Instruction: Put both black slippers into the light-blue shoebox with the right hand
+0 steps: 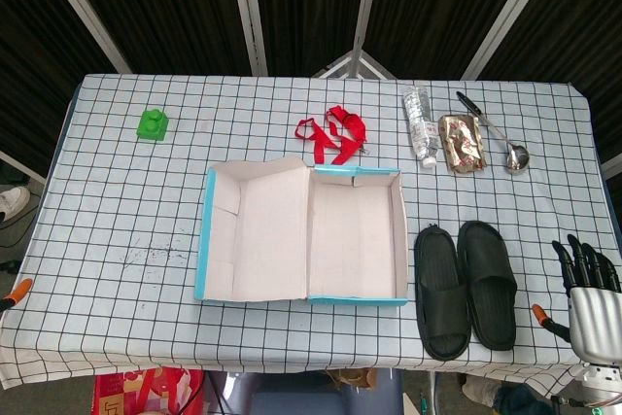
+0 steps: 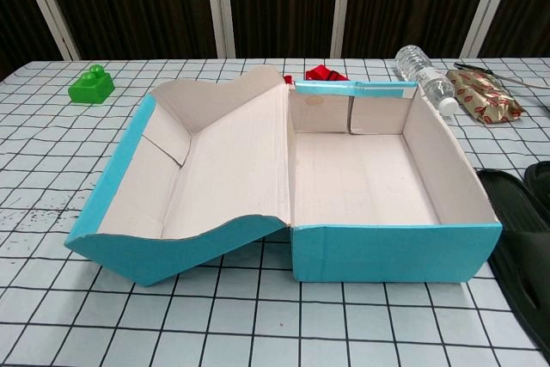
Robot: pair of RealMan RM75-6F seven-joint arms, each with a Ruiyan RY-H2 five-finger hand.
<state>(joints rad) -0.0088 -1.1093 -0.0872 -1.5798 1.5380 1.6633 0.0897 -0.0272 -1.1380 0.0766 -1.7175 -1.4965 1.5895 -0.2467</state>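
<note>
Across the desk (image 1: 117, 211), a white cloth with a black grid is lying flat, and near its middle the light-blue shoebox (image 1: 301, 232) is sitting open, its lid (image 1: 255, 230) folded out to the left and its pale inside bare. Just beside the box on the right, the two black slippers (image 1: 465, 287) are lying side by side, soles down, toes pointing opposite ways. At the desk's right corner, well apart from the slippers, the right hand (image 1: 589, 289) is hanging with its dark fingers (image 1: 573, 258) spread and gripping nothing. Only the thumb tip of the left hand is showing, at the left edge of the head view. Along the far side, a red ribbon (image 1: 332, 133) is lying tangled, with a clear plastic bottle (image 1: 419, 123) on its side, a shiny snack packet (image 1: 462, 143) and a metal ladle (image 1: 496, 133) to its right. Toward the far left a small green toy block (image 1: 153, 124) is standing alone.
</note>
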